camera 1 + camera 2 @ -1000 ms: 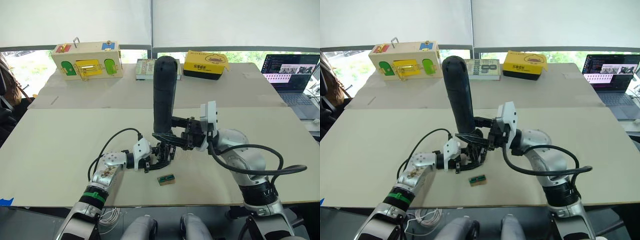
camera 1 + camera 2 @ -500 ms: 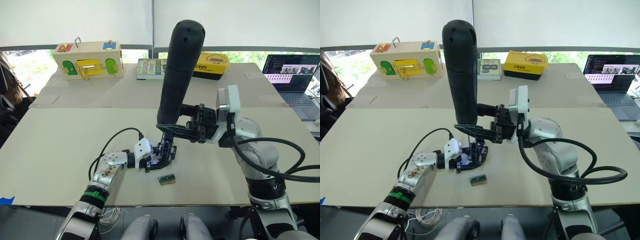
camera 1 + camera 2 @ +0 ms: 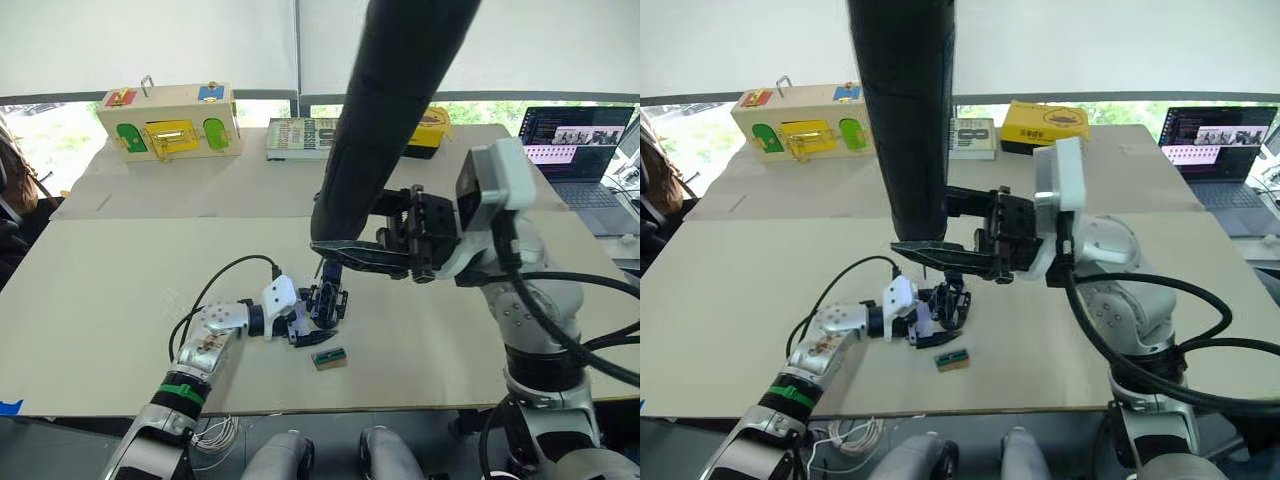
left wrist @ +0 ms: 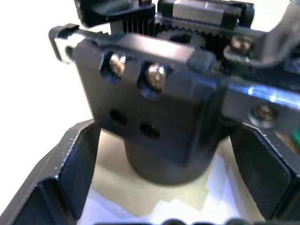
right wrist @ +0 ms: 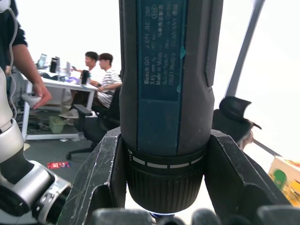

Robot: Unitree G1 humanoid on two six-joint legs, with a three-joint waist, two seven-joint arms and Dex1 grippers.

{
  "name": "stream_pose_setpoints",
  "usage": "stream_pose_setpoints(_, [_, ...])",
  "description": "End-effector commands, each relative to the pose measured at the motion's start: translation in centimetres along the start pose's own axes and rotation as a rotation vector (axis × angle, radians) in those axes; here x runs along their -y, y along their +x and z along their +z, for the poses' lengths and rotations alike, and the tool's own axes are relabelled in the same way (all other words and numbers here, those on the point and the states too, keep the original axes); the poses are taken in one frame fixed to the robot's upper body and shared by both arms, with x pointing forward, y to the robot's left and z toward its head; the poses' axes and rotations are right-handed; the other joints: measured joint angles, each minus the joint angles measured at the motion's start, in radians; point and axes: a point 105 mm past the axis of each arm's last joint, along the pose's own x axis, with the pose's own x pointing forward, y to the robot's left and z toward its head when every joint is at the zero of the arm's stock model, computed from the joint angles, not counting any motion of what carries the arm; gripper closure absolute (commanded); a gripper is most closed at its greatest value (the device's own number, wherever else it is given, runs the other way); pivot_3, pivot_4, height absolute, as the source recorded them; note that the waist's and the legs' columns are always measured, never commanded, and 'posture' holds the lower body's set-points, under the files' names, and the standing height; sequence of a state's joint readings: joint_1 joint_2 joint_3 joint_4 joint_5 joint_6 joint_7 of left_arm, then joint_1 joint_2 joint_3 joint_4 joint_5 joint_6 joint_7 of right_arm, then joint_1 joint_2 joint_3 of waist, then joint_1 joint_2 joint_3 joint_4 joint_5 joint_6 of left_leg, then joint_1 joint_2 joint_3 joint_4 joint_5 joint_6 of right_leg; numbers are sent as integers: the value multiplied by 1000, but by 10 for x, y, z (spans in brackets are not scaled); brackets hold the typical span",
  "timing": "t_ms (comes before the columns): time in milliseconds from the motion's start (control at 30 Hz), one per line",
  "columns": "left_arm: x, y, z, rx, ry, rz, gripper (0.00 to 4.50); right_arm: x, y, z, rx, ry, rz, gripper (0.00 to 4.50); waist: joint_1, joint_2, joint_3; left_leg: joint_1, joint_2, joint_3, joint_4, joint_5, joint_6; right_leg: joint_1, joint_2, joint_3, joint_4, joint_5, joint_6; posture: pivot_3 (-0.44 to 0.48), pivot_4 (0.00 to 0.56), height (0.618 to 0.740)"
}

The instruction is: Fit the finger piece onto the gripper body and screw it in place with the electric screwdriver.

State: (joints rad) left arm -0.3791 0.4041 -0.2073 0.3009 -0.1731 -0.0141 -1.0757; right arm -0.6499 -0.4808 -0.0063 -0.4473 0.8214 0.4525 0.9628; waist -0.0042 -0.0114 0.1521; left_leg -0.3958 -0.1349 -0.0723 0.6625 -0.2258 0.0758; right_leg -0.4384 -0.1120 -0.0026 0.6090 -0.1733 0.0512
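Observation:
The gripper body [image 3: 328,300], a small knobbly black block, stands on the table between the fingers [image 4: 70,173] of my left gripper [image 3: 310,325], which is open around its base [image 4: 154,117]. My right gripper [image 3: 350,255] is shut on the electric screwdriver [image 3: 390,110], a thick black cylinder held upright and tilted to the right. In the right wrist view both fingers [image 5: 98,178] press against the screwdriver's barrel [image 5: 164,93]. Its lower end hangs a little above the gripper body, apart from it. The finger piece is hidden; I cannot pick it out from the body's parts.
A small green-topped tan block [image 3: 329,357] lies just in front of the gripper body. At the table's far edge sit a wooden latch box [image 3: 165,120], a book [image 3: 300,138] and a yellow box [image 3: 1045,122]. A laptop [image 3: 575,150] sits far right.
My right arm has lifted the screwdriver up off the gripper body and toward the camera. The left gripper and the body have stayed in place.

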Motion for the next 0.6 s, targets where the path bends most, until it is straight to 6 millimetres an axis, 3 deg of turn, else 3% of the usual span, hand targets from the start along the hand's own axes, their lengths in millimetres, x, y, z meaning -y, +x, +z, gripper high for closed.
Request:
stream_pose_setpoints(33, [-2, -39, -18, -59, -59, 42, 10, -1, -25, 22, -28, -69, -61, 2598, -3, 0, 0, -1, 1, 0, 0, 0, 0, -1, 0, 0, 0, 0, -1, 0, 150, 740])
stream_pose_setpoints(367, [-4, -137, -21, -63, -26, 61, 10, -10, -111, 15, -296, -104, -334, 2598, 7, 1, 4, -3, 6, 0, -2, -1, -1, -2, 0, -2, -1, -4, -6, 0, 150, 740])
stream_pose_setpoints(500, [-4, -154, -21, -80, -11, 53, 10, -20, -125, 9, -315, -101, -399, 2598, 18, 3, 5, -4, 6, 1, -2, -1, -1, -2, -1, -2, -2, -5, -5, 0, 150, 740])
stream_pose_setpoints(600, [2, -150, -15, -53, 3, 7, 10, -28, -119, 3, -298, -87, -394, 2598, 20, 2, 6, -4, 6, 2, -2, -1, -1, -1, -1, -3, -3, -6, -3, 0, 150, 740])
